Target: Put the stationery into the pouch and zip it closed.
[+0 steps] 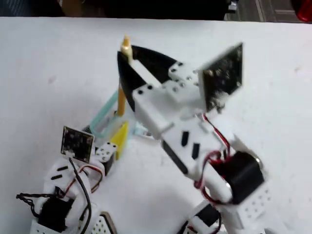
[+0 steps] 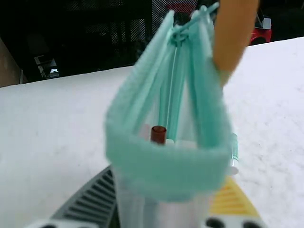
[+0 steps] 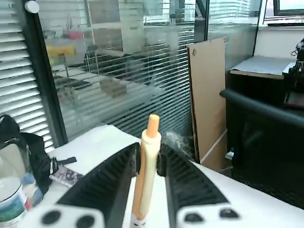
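White table (image 1: 48, 73), dark room strip along the top edge. Pen (image 1: 125, 48) sits upper centre in the high view, long axis up-down in frame, narrow orange end toward the top, clamped between the black jaws of the right gripper (image 3: 148, 152). Right arm reaches in diagonally from lower right. Left gripper (image 1: 114, 134), lower left, pinches the teal pouch (image 2: 166, 166), mouth gaping at the pen's lower end.
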`<action>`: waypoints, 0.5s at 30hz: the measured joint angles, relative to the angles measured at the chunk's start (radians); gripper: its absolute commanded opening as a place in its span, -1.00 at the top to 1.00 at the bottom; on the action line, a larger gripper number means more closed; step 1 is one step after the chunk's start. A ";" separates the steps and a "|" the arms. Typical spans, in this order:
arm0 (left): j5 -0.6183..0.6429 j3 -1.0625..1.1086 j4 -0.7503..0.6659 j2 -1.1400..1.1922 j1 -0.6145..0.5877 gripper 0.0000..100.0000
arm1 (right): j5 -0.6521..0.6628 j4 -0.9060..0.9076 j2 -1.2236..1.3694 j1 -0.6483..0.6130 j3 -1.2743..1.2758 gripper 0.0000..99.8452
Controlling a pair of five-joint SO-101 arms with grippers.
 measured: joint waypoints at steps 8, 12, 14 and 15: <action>0.000 0.000 0.000 0.000 0.000 0.62 | 0.000 -0.054 0.083 -0.012 -0.002 0.97; 0.000 0.000 0.000 0.000 0.000 0.62 | 0.000 -0.054 0.100 -0.014 -0.025 0.97; 0.000 0.000 0.000 0.000 0.000 0.62 | 0.000 -0.054 0.098 -0.014 -0.086 0.97; 0.000 0.000 0.000 0.000 0.000 0.62 | 0.000 -0.054 0.095 -0.014 -0.112 0.97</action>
